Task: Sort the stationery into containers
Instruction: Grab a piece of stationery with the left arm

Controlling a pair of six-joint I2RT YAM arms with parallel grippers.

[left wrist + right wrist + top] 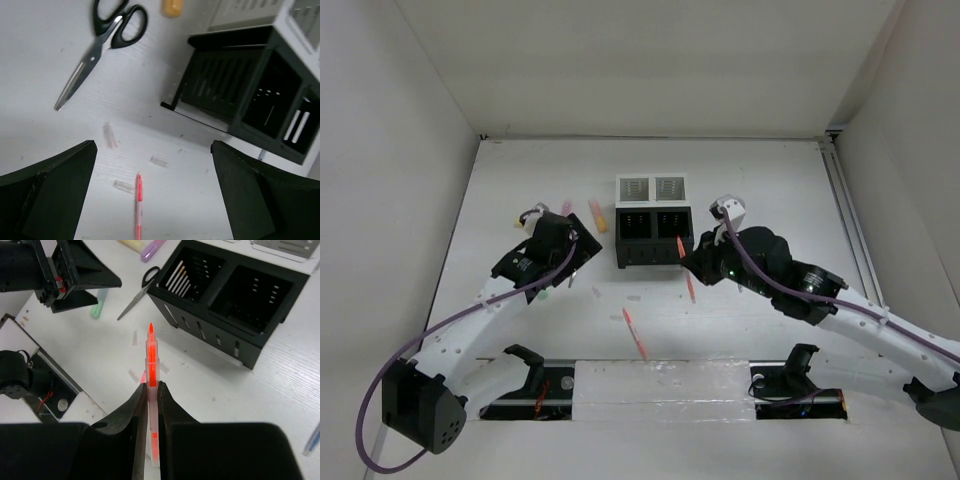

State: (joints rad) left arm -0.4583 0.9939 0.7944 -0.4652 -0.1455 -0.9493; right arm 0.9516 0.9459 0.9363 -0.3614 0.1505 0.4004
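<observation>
Holding a red pen pinched in my right tool; left tool gapes empty. No pens occupy the black box; scissors, eleven o'clock, remain unsorted.

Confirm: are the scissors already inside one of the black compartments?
No, the scissors lie flat on the table, outside the black compartments and apart from them.

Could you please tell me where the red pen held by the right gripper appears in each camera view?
Top external: red pen in the right gripper, at the black organiser's near right corner.
Left wrist: absent; the loose pen there is another.
Right wrist: centre, upright between the gripper's tips.
Shared landmark: the black organiser.
</observation>
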